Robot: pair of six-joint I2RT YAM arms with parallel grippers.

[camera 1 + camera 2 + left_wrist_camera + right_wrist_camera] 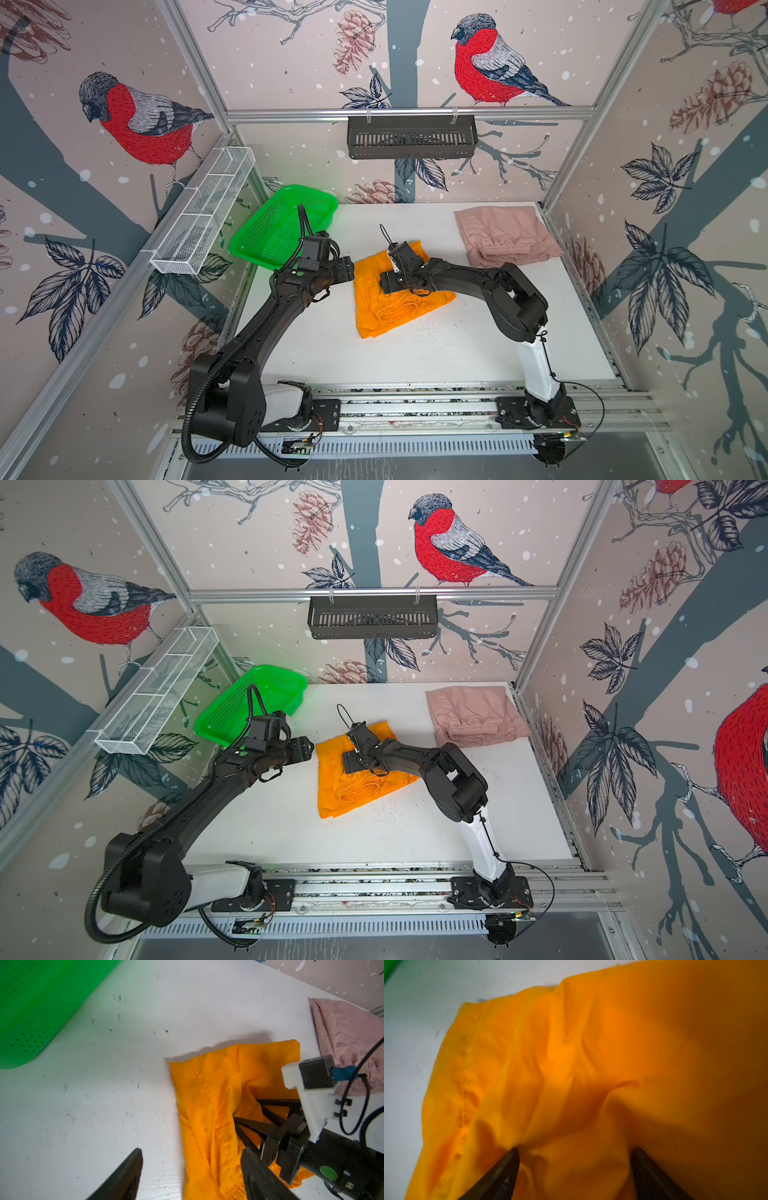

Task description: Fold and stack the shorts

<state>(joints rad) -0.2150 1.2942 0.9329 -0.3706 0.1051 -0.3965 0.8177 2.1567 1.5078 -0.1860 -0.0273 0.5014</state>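
Observation:
The orange shorts (399,305) (361,787) lie crumpled in the middle of the white table, gathered waistband toward the front. The pink shorts (505,237) (473,715) lie folded at the back right. My right gripper (386,286) (575,1149) is down on the orange shorts (571,1053), open, with fabric bulging between its fingers. My left gripper (348,270) (192,1150) hovers open at the left edge of the orange shorts (207,1095); one finger is over bare table, the other over the cloth. The left wrist view also shows the pink shorts (342,1032).
A green mesh basket (282,224) (31,1001) sits tilted at the back left, close behind the left wrist. A white wire basket (203,212) hangs on the left wall and a black basket (411,137) on the back rail. Bare table (415,357) lies in front.

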